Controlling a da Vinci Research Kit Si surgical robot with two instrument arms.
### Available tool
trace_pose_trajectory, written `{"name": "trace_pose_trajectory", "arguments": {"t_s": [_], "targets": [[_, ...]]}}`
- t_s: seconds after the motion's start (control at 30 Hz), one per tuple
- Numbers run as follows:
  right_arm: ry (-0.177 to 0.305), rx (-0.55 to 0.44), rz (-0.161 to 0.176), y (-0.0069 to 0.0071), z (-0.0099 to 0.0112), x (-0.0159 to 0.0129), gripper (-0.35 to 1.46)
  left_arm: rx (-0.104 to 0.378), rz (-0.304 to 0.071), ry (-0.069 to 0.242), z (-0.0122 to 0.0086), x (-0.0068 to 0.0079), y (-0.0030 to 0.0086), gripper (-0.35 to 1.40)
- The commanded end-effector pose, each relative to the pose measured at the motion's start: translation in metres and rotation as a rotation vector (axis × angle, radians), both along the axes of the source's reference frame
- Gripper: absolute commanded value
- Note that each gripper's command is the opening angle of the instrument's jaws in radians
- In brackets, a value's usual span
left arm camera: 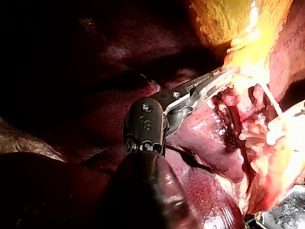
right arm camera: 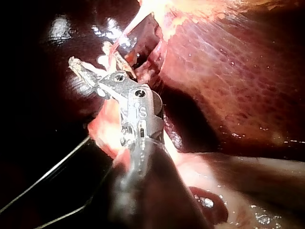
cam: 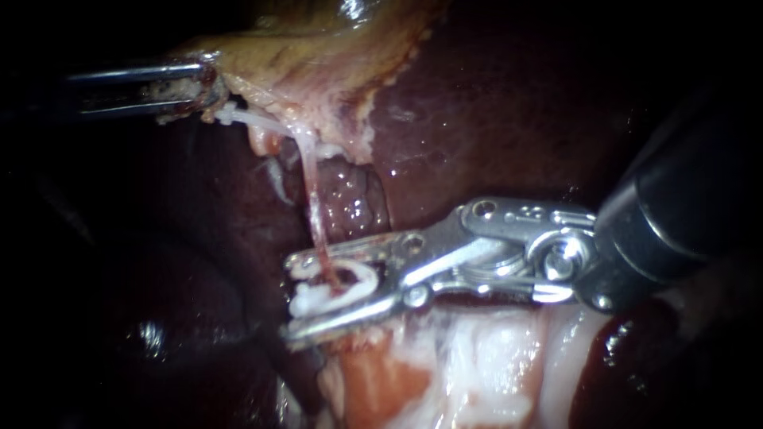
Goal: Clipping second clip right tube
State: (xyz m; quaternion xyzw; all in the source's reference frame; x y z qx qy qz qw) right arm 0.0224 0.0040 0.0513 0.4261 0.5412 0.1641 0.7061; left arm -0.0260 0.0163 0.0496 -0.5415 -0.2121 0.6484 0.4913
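A thin pink tube (cam: 314,206) runs down from the yellowish gallbladder (cam: 318,48) toward the pale tissue below. My right instrument (cam: 291,298) comes in from the right with its two jaws on either side of the tube's lower end. A white clip (cam: 354,280) sits between them, curled round the tube, and both jaws touch it. My left instrument (cam: 203,89) at the upper left is shut on the gallbladder's edge and holds it taut. The right wrist view shows the right instrument (right arm camera: 80,67) beside the tube (right arm camera: 131,28). In the left wrist view the left instrument (left arm camera: 223,76) bites bright tissue.
Dark red liver (cam: 493,119) lies behind and to both sides of the tube. Pale white and pink fatty tissue (cam: 477,365) fills the area under the right instrument. A glistening brown lobe (cam: 358,199) sits just right of the tube.
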Motion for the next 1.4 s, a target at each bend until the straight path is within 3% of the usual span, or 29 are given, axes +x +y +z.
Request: {"name": "trace_pose_trajectory", "arguments": {"t_s": [0.03,0.27,0.5,0.8,0.9,0.97,1.07,1.4], "targets": [[0.000,0.006,-0.001,0.0000,-0.0001,0.0000,0.44,0.000,0.000,0.000,0.0000,0.0000,0.0000,-0.35],[-0.001,0.017,-0.002,0.0000,-0.0002,-0.0003,0.32,0.000,0.000,0.000,0.0000,0.0000,0.0000,-0.35],[-0.014,0.050,-0.003,0.0001,0.0000,-0.0007,0.01,0.000,0.000,0.000,0.0000,0.0000,0.0000,-0.35],[-0.026,0.077,-0.003,0.0001,0.0001,-0.0007,-0.20,0.000,0.000,0.000,0.0000,0.0000,0.0000,-0.35],[-0.028,0.082,-0.003,0.0002,0.0001,-0.0008,-0.35,0.000,0.000,0.000,0.0000,0.0000,0.0000,-0.35],[-0.030,0.088,-0.004,0.0002,0.0000,-0.0010,-0.35,0.000,0.000,0.000,0.0000,0.0000,0.0000,-0.35],[-0.079,0.095,-0.024,0.0002,0.0000,-0.0013,-0.35,0.000,0.000,0.000,0.0000,0.0000,0.0000,-0.35],[-0.081,0.093,-0.026,0.0004,0.0003,-0.0014,-0.35,0.000,0.000,0.000,0.0000,0.0000,0.0001,-0.35]]}}
